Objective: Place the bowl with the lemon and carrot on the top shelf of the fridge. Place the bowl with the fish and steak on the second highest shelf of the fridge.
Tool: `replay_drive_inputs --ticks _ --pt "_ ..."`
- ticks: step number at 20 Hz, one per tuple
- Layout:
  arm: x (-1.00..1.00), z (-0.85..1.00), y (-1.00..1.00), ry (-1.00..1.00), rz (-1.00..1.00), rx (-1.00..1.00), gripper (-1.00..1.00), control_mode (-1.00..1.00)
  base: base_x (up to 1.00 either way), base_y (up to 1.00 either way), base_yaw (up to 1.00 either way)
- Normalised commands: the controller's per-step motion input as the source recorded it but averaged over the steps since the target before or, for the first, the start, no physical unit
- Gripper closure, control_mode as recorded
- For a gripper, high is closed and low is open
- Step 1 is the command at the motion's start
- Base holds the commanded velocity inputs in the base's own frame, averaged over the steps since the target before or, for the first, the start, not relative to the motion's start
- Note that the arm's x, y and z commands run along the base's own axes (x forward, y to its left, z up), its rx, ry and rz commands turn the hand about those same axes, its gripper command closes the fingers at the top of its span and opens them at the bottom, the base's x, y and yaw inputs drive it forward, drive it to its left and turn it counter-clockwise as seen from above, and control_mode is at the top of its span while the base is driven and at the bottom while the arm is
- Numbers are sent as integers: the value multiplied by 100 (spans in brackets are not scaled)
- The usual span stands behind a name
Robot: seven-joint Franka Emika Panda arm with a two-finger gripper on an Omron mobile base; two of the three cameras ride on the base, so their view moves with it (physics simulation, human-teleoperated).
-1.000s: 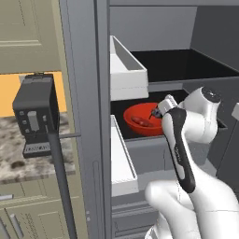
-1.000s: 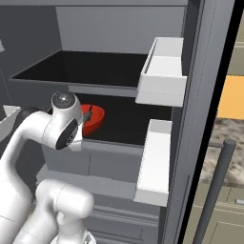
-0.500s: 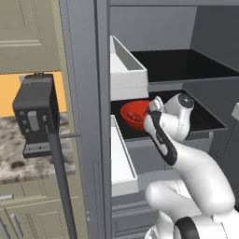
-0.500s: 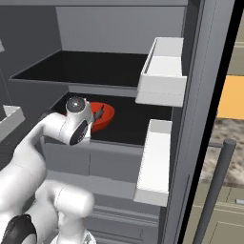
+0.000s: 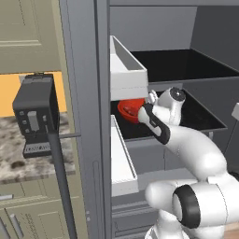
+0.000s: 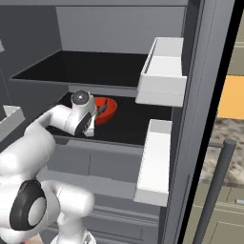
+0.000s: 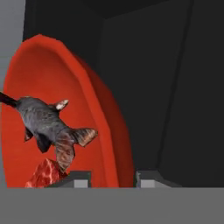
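1 red bowl (image 7: 103,113) on second fridge shelf (image 6: 128,125); inside: 1 fish (image 7: 46,124), 1 steak (image 7: 46,175). Pincer (image 7: 113,178) slightly parted astride bowl rim; grip uncertain.

A kitchen: open fridge (image 5: 88,93) beside beige cupboards (image 5: 28,37) (speckled countertop (image 5: 14,144) too).

We see flat, even rendered light with no glare. The fridge (image 5: 84,93) interior is dim, its shelves nearly black, while the red bowl (image 7: 105,144) stays vivid. Hand-view textures are soft and blurred; shadows are faint throughout.
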Motion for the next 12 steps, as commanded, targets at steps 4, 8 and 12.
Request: replay_drive_inputs --ticks 4,8,12 --pt "-92 74 -7 0 -2 0 -100 -100 0 0 0" --pt "-100 83 -29 -3 -1 -1 -100 -100 0 0 0" --pt "-100 24 -56 0 3 -11 -100 -100 0 0 0"
